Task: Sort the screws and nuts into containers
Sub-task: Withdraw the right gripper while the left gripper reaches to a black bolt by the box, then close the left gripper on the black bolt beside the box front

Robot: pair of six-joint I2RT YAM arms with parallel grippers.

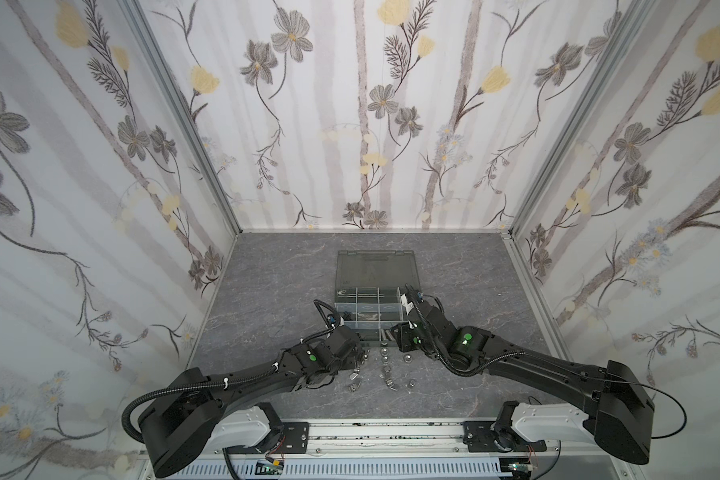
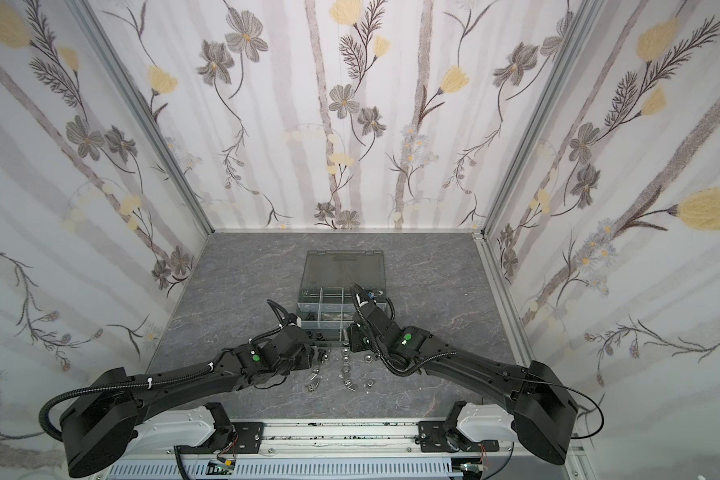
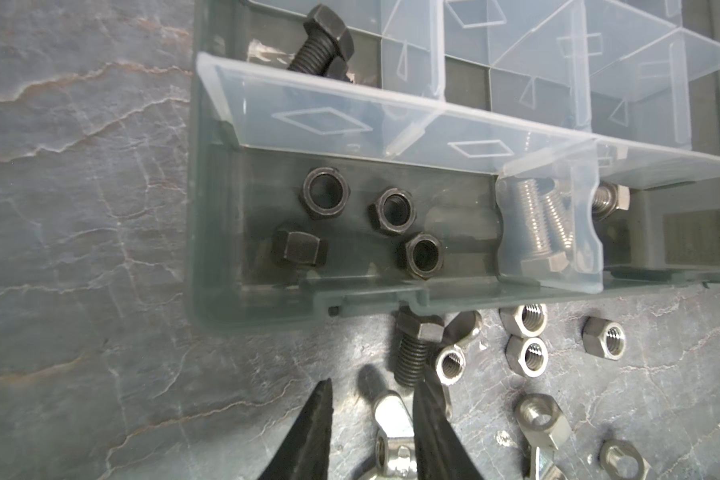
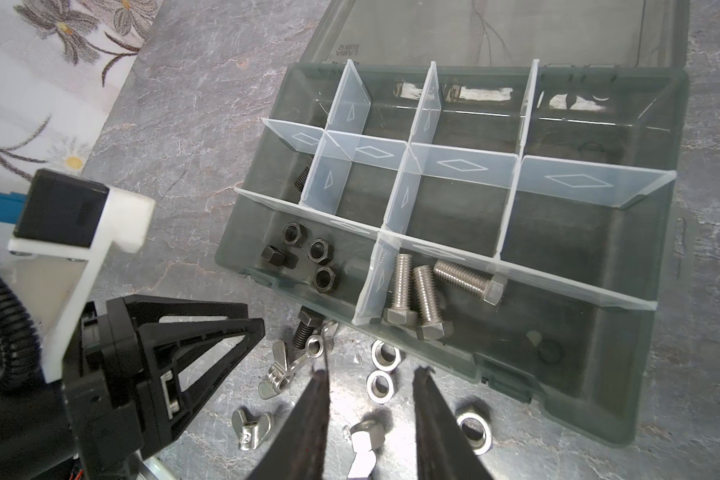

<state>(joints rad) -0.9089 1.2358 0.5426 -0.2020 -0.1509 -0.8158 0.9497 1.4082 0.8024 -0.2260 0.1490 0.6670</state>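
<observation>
Jaws of the left gripper (image 3: 373,395) stand apart, straddling a shiny wing nut (image 3: 391,419), those of the right gripper (image 4: 371,374) apart around a silver hex nut (image 4: 382,383); just beyond, black hex nuts (image 3: 325,199) and threaded steel screws (image 4: 404,286) lie in adjoining containers (image 4: 558,303) of the smoky grey box (image 4: 578,415), lid (image 4: 495,33) lettering reversed and not readable, veined tabletop (image 3: 80,208) open alongside.

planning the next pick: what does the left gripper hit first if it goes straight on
Probably the silver wing nut lying between the left gripper's open fingers; the black screw sits beyond, though depth is unclear.
</observation>
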